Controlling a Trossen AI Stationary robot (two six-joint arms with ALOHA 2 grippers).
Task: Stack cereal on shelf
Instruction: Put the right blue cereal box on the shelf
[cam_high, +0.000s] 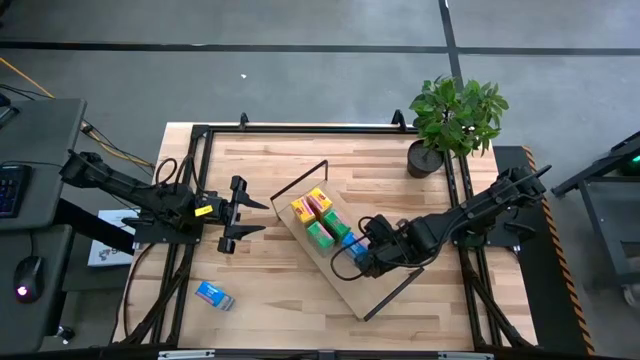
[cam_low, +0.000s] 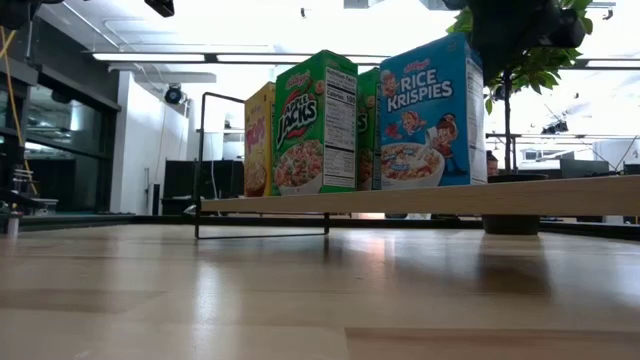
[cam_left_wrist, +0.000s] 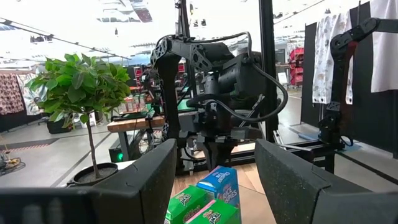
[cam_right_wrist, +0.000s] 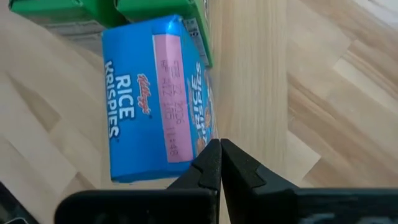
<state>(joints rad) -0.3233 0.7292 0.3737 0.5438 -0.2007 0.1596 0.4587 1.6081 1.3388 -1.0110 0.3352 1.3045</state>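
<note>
The shelf (cam_high: 345, 286) is a light-wood board with black wire ends, lying slantwise mid-table. Cereal boxes stand upright on it in a cluster: yellow (cam_high: 302, 209), green (cam_high: 320, 233) and a blue Rice Krispies box (cam_high: 349, 243), also seen in the low view (cam_low: 430, 115). My right gripper (cam_right_wrist: 219, 163) is shut, pointing down over the blue box's top (cam_right_wrist: 149, 99), at its edge. Another blue box (cam_high: 214, 295) lies flat on the tabletop near the near-left corner. My left gripper (cam_high: 250, 215) hovers open, left of the shelf. My right gripper's shut fingertips (cam_right_wrist: 211, 165) stand from above at the edge of the blue box's top face (cam_right_wrist: 186, 158). I cannot tell whether they touch it. The box stands upright on the shelf.
A potted plant (cam_high: 455, 115) stands at the table's far right corner. A black frame (cam_high: 300, 128) runs round the tabletop. Bare wood lies between the left gripper and the shelf, and along the near edge beside the loose blue box.
</note>
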